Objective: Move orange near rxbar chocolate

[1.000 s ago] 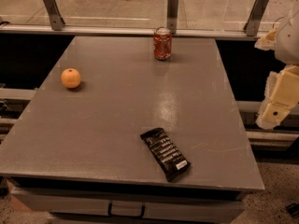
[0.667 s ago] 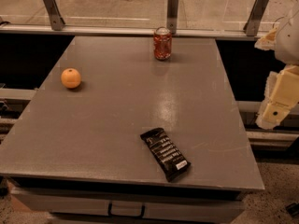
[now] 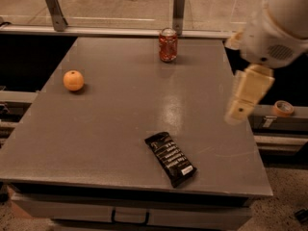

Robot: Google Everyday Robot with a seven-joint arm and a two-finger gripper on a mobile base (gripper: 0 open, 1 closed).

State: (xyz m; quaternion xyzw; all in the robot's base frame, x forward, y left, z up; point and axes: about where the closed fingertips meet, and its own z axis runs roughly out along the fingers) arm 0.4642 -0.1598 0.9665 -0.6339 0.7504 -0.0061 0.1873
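The orange (image 3: 73, 80) sits on the grey table (image 3: 120, 124) near its left edge. The rxbar chocolate (image 3: 171, 158), a flat black wrapper with white lettering, lies near the table's front edge, right of centre, far from the orange. My gripper (image 3: 239, 110) hangs from the white arm (image 3: 276, 25) above the table's right edge. It is well to the right of the orange and up and to the right of the bar, and it holds nothing that I can see.
A red soda can (image 3: 168, 44) stands upright at the back of the table. A metal rail with posts (image 3: 178, 11) runs behind the table. A roll of tape (image 3: 282, 108) lies on a shelf to the right.
The arm and gripper have swung left and now reach over the table's right edge. The orange, the bar and the can have not moved.
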